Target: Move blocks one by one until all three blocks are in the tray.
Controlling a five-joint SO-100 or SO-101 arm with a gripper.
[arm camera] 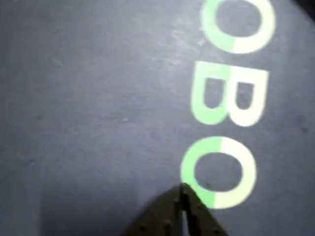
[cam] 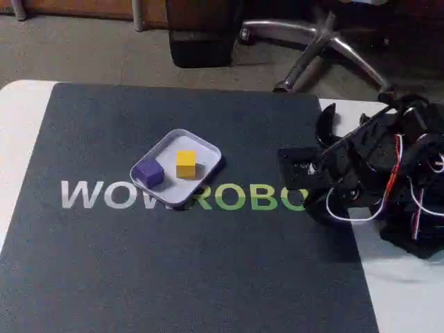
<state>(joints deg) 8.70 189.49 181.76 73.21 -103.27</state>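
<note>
The pale lavender tray (cam: 167, 139) lies left of centre on the dark mat in the fixed view. Two blocks rest inside it: a yellow block (cam: 185, 164) towards the right and a purple-blue block (cam: 149, 173) at the left rim. My gripper (cam: 288, 166) sits folded at the mat's right side, well apart from the tray and pointing left. The wrist view has the gripper (arm camera: 183, 194) at the bottom edge, its two fingertips meeting with nothing between them, just above the mat beside a green-white letter O (arm camera: 219, 172).
A dark mat (cam: 208, 277) with "WOWROBO" lettering covers most of the white table (cam: 21, 132). The arm's black body with wires (cam: 395, 187) takes up the right edge. A chair base (cam: 326, 41) stands on the floor behind the table.
</note>
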